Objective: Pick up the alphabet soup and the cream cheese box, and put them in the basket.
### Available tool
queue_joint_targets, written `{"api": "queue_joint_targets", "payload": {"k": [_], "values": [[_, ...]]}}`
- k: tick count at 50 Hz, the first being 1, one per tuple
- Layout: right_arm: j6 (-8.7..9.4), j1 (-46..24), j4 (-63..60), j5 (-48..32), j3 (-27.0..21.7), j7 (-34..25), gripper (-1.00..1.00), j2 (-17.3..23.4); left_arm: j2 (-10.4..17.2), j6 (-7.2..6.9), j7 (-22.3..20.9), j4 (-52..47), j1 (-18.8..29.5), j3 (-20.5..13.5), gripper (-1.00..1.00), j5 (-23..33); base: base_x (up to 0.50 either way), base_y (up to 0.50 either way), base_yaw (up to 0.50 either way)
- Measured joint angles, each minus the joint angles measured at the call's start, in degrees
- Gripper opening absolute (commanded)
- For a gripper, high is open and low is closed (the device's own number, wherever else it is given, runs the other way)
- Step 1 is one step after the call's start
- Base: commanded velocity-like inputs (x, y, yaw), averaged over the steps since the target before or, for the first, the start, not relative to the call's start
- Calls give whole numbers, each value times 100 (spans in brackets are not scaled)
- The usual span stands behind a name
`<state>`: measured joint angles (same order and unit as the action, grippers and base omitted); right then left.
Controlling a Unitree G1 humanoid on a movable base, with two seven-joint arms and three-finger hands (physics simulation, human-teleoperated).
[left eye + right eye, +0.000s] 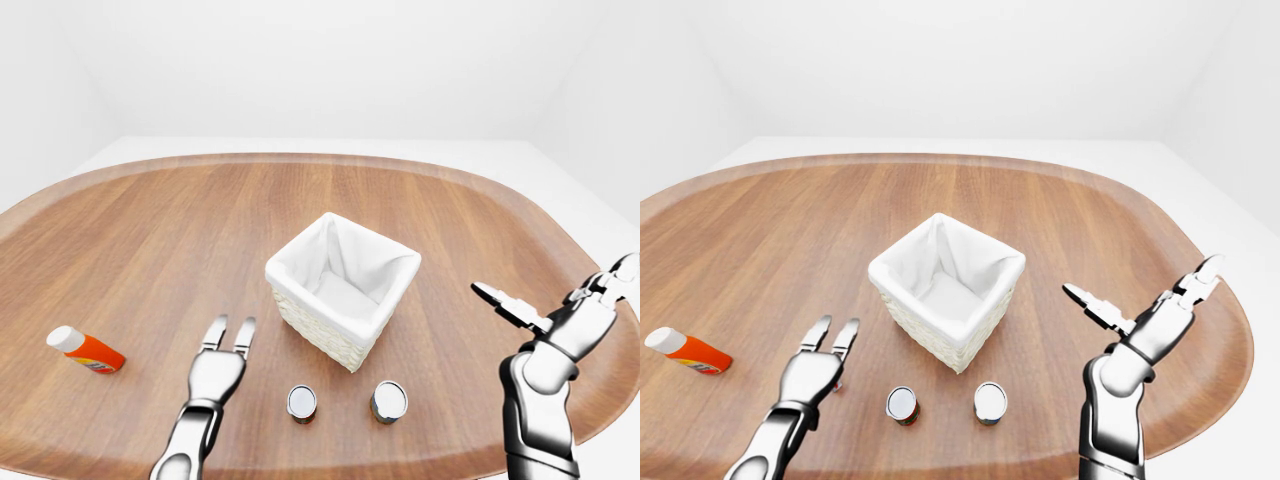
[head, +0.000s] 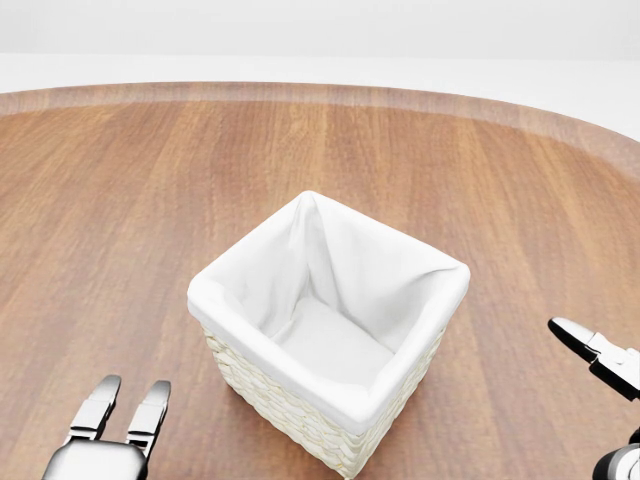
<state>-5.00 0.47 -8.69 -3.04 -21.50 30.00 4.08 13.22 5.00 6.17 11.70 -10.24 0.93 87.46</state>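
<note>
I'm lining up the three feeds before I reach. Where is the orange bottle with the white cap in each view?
Left-eye view: the orange bottle lies on its side at the far left, on the table.
Right-eye view: at the left edge, lower down.
Head view: not in it.
Shared landmark: the basket, near the middle of all three views; the bottle lies well to its left.

- A bare simulated test room is shown, not a furnished home or shop.
- Plain white walls (image 1: 300, 60) and a white floor (image 1: 590, 200) are seen, without fittings.
- One rounded wooden table (image 1: 150, 230) fills the space.
- Few props are laid out: a lined wicker basket (image 1: 343, 288), two cans (image 1: 388, 401), an orange bottle (image 1: 86, 350).
</note>
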Motion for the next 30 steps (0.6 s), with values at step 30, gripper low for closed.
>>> {"api": "queue_joint_targets", "payload": {"k": [30], "values": [[0,0,-9,-17,7,0,100,-5,210,0,749,1707,625,159,100,-374,0,0,0]]}}
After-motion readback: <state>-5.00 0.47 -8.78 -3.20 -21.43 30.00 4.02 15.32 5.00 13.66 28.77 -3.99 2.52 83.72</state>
